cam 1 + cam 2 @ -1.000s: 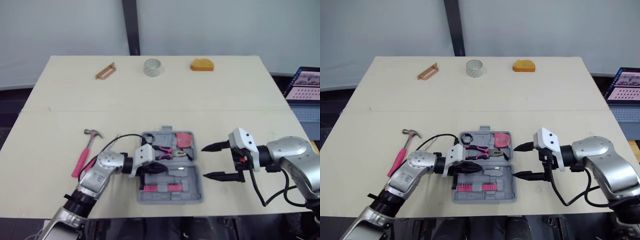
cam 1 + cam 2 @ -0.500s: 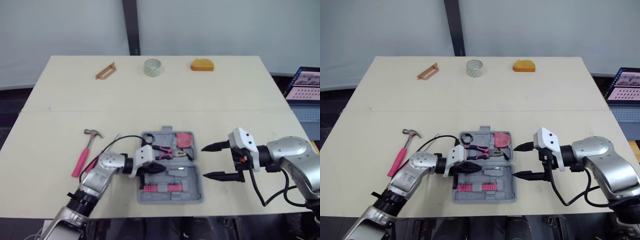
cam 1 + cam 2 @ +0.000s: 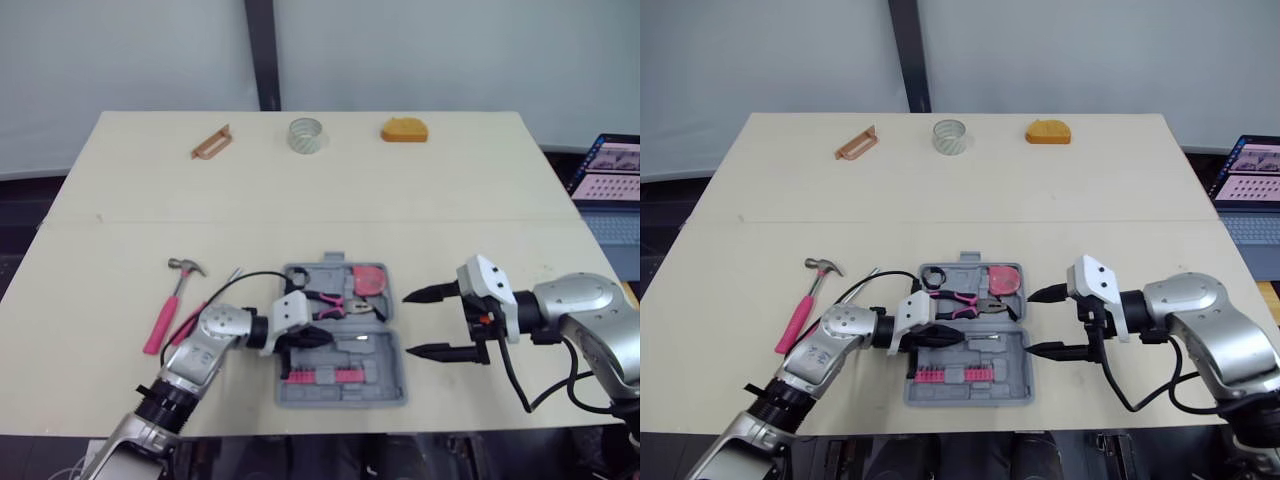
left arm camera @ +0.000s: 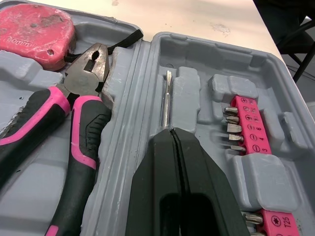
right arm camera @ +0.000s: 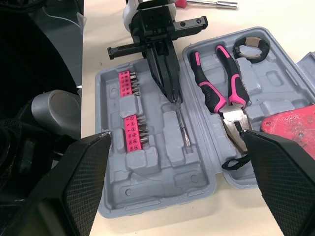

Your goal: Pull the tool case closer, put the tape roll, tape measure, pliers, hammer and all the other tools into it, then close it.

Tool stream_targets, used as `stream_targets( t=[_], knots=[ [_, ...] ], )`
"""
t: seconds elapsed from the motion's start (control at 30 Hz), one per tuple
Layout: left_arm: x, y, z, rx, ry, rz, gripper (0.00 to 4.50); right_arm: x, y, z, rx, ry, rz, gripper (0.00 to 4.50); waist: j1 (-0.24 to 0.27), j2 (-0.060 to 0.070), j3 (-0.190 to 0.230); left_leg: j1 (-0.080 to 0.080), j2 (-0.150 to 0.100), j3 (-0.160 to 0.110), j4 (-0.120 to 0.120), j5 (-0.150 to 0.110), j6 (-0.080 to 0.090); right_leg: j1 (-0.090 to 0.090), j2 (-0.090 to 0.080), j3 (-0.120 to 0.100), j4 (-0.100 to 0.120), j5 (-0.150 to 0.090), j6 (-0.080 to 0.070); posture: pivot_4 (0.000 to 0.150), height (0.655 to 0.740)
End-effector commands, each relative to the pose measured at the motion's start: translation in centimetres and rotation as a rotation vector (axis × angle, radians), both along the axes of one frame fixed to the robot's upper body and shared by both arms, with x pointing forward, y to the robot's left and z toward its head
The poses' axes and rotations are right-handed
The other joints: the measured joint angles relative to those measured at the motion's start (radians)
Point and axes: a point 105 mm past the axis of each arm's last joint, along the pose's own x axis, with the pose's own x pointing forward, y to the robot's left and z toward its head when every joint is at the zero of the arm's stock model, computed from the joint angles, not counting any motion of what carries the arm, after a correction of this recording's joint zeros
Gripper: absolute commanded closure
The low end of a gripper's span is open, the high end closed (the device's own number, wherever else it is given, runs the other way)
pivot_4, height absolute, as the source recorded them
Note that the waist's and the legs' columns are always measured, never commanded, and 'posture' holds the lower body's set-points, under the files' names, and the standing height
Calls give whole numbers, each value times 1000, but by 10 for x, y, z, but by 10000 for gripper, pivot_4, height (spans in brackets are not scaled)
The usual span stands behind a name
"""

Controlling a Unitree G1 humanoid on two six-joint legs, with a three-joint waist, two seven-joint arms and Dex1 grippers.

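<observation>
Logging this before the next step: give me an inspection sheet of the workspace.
Surface: beige table, seam across it.
Job's things: tool case open at the near edge, holding pliers, tape measure, bit strips; hammer and screwdriver on the table to its left; black tape roll in the case.
Clutter: brown piece, clear round object and orange object at the far edge.
Grippers: left gripper over the case, jaws shut; right gripper beside the case, jaws open.
Cables: black left-arm cable; black right-arm cable.
Surroundings: laptop off the table's right.
</observation>
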Motion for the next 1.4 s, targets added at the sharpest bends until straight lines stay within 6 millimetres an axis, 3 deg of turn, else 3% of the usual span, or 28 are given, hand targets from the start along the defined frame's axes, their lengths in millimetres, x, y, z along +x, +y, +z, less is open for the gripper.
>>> stream_targets(
  t=[0.03, 0.37, 0.77, 1.4],
  knots=[
    [-5, -4, -6, 27, 7, -18, 44542, -2, 1, 11, 1, -46, 9, 0, 0, 0, 0, 0, 0, 0, 0, 0, 0, 0, 0, 0, 0, 0, 0, 1500, 7400],
    [-11, -4, -15, 76, 13, -42, 44542, -2, 2, 11, 1, -45, 8, 0, 0, 0, 0, 0, 0, 0, 0, 0, 0, 0, 0, 0, 0, 0, 0, 1500, 7400],
    [-5, -5, -14, 65, 21, -3, 44542, -1, 2, 10, 1, -46, 3, 0, 1, 0, 0, 0, 0, 0, 0, 0, 0, 1, 0, 0, 0, 0, 0, 1500, 7400],
    [-6, 0, -24, 83, 146, 67, 44542, 0, 1, 9, 5, -46, -8, 0, 1, 0, -1, 1, 0, 0, 0, 0, 0, 2, 0, 0, 0, 0, 0, 1500, 7400]
  ],
)
